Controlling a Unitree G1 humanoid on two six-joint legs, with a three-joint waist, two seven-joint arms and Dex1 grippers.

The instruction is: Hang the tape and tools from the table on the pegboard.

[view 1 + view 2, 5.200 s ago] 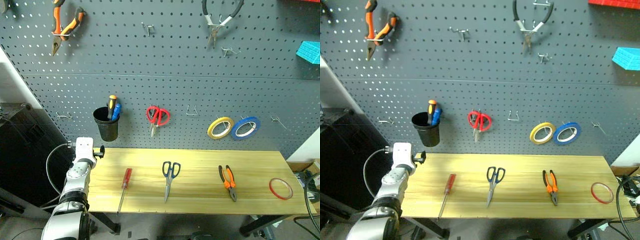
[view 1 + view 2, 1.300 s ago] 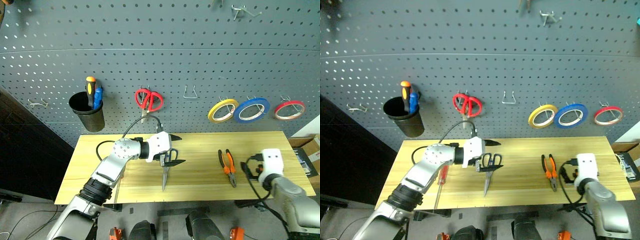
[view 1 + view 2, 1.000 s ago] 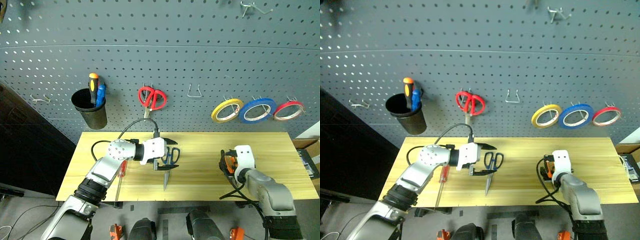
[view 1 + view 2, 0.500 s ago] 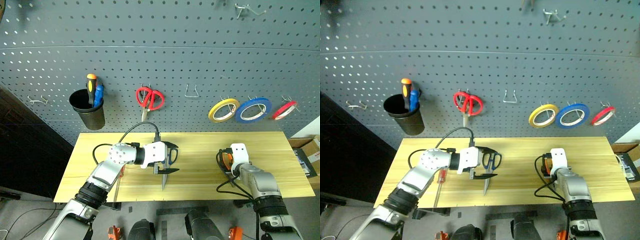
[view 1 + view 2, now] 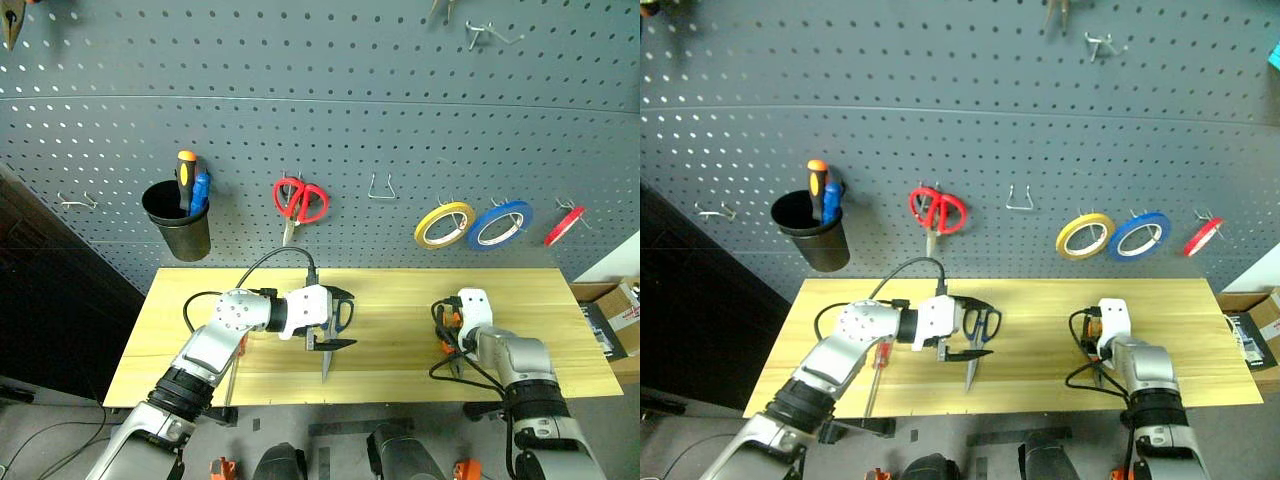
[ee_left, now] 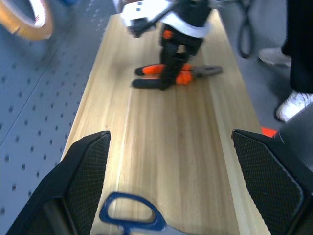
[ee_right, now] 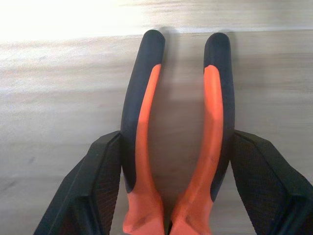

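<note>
Pliers point(image 7: 176, 142) flat on table point(image 5: 400, 300), both handles bracketed between right gripper point(image 7: 176, 196) fingers, contact not confirmed, left gripper point(image 5: 338, 320) spread wide beside scissors point(image 5: 978, 330)

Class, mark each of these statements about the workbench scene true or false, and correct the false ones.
1. The red tape lies on the table. False: it hangs on the pegboard.
2. The right gripper straddles the pliers' handles. True.
3. The yellow roll hangs left of the blue roll. True.
4. The left gripper holds the red-handled scissors. False: those hang on the pegboard; it is open over the dark-handled scissors.
</note>
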